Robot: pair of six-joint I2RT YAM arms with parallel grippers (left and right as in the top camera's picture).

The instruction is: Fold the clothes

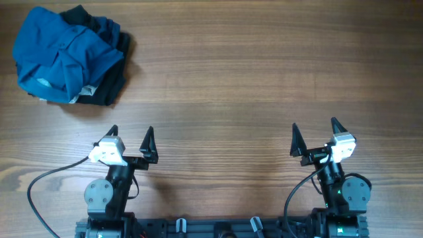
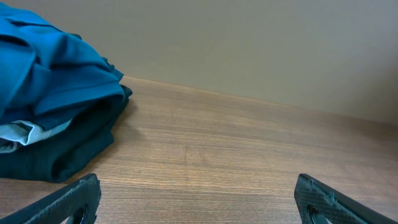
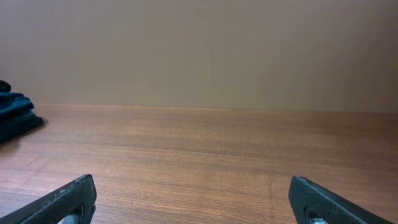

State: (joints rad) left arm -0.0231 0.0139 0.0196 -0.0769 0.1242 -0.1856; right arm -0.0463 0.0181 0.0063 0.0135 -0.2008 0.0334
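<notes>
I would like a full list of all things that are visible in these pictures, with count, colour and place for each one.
blue garment: one, blue, crumpled on top of the pile at the table's far left corner
dark garment: at least one, black or very dark, under the blue garment
pale fabric: one piece, light grey, peeking out between them
table: one, brown wood
left gripper: one, black fingers, open, near edge
right gripper: one, black fingers, open, near edge

Wooden table (image 1: 264, 73); crumpled blue garment (image 1: 63, 53) atop dark garment (image 1: 112, 82), far-left corner.
</notes>
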